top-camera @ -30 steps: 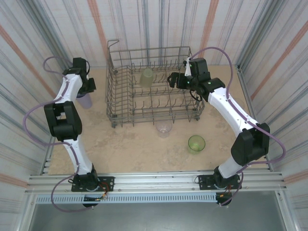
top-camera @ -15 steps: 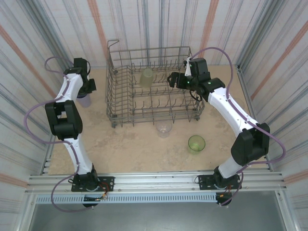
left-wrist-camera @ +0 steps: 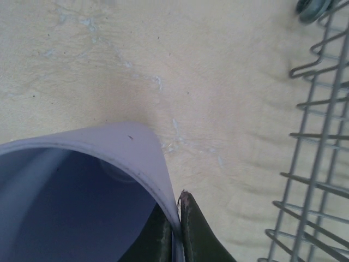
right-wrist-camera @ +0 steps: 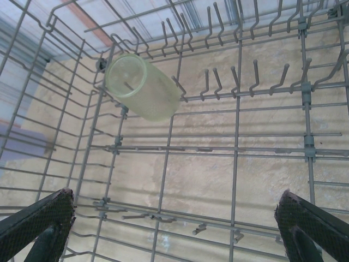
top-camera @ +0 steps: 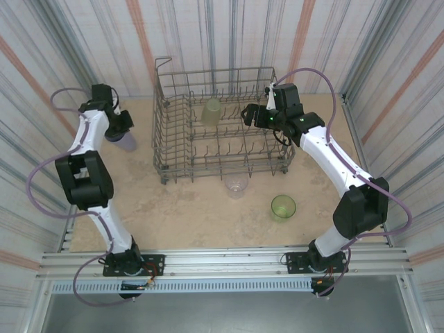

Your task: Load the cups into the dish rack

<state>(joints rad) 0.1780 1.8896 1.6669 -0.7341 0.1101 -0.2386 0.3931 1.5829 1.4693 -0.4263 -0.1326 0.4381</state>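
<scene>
While in left gripper [left-wrist-camera: 175, 212] — lavender cup [left-wrist-camera: 122, 144]

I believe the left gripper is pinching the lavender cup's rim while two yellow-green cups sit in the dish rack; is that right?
Not quite: the top external view shows one yellow-green cup in the dish rack, not two. The left gripper is indeed pinching the lavender cup by its rim.

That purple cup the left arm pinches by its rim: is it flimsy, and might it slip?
Probably light: the lavender cup has a thin wall, seemingly plastic. The left end effector pinches only that wall, so the rim may flex. The surface looks smooth, so it might swivel or slip in such a narrow grip.
</scene>
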